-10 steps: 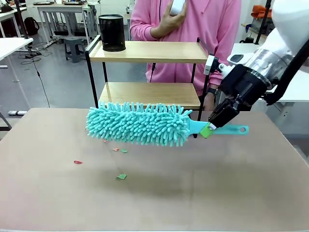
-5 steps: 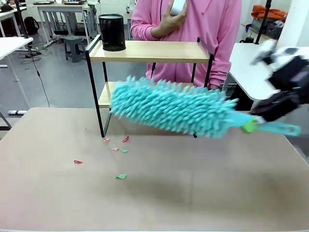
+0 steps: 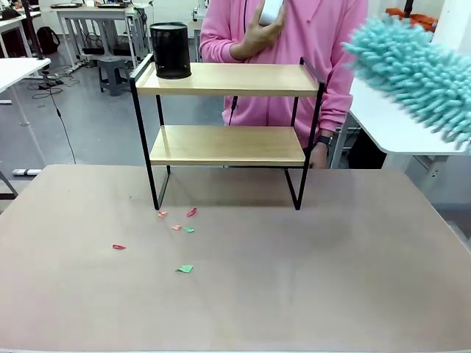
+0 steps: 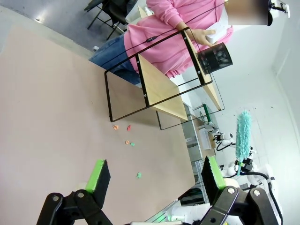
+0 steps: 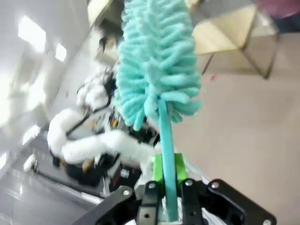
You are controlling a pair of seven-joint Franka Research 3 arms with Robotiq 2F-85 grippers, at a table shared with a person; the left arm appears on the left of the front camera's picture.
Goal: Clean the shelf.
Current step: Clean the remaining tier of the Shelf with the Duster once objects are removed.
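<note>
The shelf [image 3: 228, 143], a black-framed rack with two light wooden boards, stands at the table's far middle; it also shows in the left wrist view [image 4: 161, 89] and blurred in the right wrist view [image 5: 225, 30]. A fluffy teal duster [image 3: 416, 70] hangs high at the right edge, well clear of the shelf. My right gripper [image 5: 167, 177] is shut on the duster's thin teal handle, with the duster head [image 5: 157, 61] above it. My left gripper [image 4: 154, 174] stands open over the table with nothing between its green pads [image 4: 98, 174].
A black mesh cup [image 3: 170, 49] stands on the left end of the top board. Small red and green paper scraps [image 3: 184, 268] lie on the table in front of the shelf's left leg. A person in a pink hoodie [image 3: 283, 44] stands behind the shelf, holding something white.
The duster swung from low in front of the shelf up and away to the upper right, and the right arm left the front view. The shelf, cup and scraps stayed put.
</note>
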